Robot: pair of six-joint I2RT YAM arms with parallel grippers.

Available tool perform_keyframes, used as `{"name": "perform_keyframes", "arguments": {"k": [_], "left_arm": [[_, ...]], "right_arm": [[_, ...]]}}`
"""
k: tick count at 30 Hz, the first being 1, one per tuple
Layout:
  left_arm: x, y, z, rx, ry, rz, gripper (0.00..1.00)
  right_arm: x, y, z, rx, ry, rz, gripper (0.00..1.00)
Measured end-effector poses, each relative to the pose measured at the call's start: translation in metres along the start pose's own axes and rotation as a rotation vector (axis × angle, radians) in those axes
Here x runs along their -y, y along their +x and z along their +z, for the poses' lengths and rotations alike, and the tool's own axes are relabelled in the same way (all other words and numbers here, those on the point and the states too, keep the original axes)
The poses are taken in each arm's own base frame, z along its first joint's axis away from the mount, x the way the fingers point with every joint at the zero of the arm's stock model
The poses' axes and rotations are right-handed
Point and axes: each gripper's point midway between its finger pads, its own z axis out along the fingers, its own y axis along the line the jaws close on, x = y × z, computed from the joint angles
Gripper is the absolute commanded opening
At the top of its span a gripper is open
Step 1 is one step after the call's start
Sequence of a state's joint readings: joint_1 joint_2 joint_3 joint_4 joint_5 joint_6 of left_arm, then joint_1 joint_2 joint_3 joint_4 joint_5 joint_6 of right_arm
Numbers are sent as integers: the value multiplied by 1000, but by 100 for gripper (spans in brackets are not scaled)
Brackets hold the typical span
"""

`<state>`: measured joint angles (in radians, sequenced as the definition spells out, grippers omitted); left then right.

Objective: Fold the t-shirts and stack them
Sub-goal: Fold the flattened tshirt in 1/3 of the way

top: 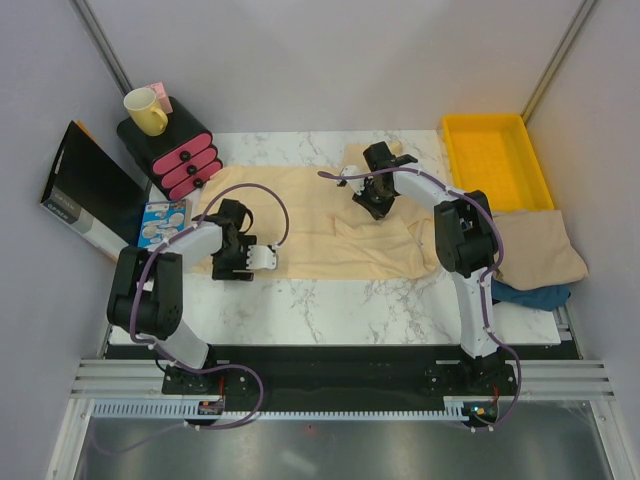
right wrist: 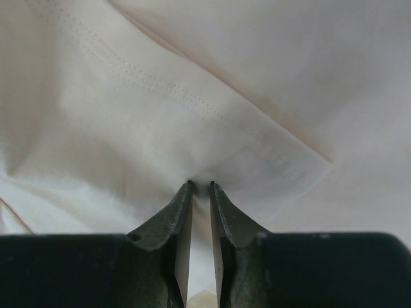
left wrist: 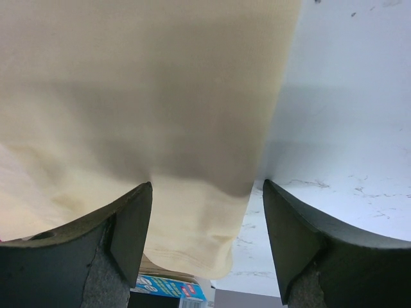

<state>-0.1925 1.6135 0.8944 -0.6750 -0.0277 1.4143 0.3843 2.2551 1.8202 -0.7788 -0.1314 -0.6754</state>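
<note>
A cream t-shirt [top: 330, 225] lies spread across the middle of the marble table [top: 350, 300], rumpled along its right side, as two robot arms work over it. The right hand [right wrist: 200, 186], reaching down near the shirt's far edge, has its jaws drawn almost together, pinching a small ridge of fabric beside a stitched hem. The left hand [left wrist: 205, 192] hangs over the shirt's left end with its fingers [left wrist: 128, 237] spread wide and nothing between them; the cloth's edge and bare table show beneath. A second t-shirt [top: 540, 250], beige and folded, sits at the table's right edge on top of a blue cloth [top: 535, 297], on the near side of a yellow tray [top: 495, 150]. A yellow mug [top: 145, 110] stands on a pink-and-black drawer unit [top: 180, 150] at the far left corner
</note>
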Motion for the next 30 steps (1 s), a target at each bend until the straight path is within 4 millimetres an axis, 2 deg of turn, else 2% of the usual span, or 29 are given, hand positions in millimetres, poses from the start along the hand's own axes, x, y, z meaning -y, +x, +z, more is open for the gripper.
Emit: {"name": "perform_keyframes", "arguments": {"k": [2, 4, 5, 6, 9, 15, 16, 20, 30], "left_arm": [[1, 0, 2, -9, 19, -9, 76], [1, 0, 3, -20, 31, -10, 76], [1, 0, 3, -26, 34, -6, 76], [2, 0, 3, -29, 34, -4, 76], [2, 0, 3, -30, 33, -4, 76], [1, 0, 1, -29, 26, -3, 76], [1, 0, 1, -29, 26, -3, 76], [1, 0, 1, -32, 26, 0, 76], [1, -1, 1, -45, 26, 10, 76]], "right_arm": [[0, 0, 0, 0, 1, 0, 20], [0, 0, 0, 0, 1, 0, 22], [1, 0, 0, 0, 3, -1, 24], [1, 0, 0, -1, 6, 0, 34], [5, 0, 0, 3, 20, 6, 40], [16, 2, -2, 22, 32, 50, 44], [19, 2, -3, 25, 36, 55, 43], [27, 1, 1, 33, 47, 70, 24], [27, 0, 2, 35, 44, 78, 6]]}}
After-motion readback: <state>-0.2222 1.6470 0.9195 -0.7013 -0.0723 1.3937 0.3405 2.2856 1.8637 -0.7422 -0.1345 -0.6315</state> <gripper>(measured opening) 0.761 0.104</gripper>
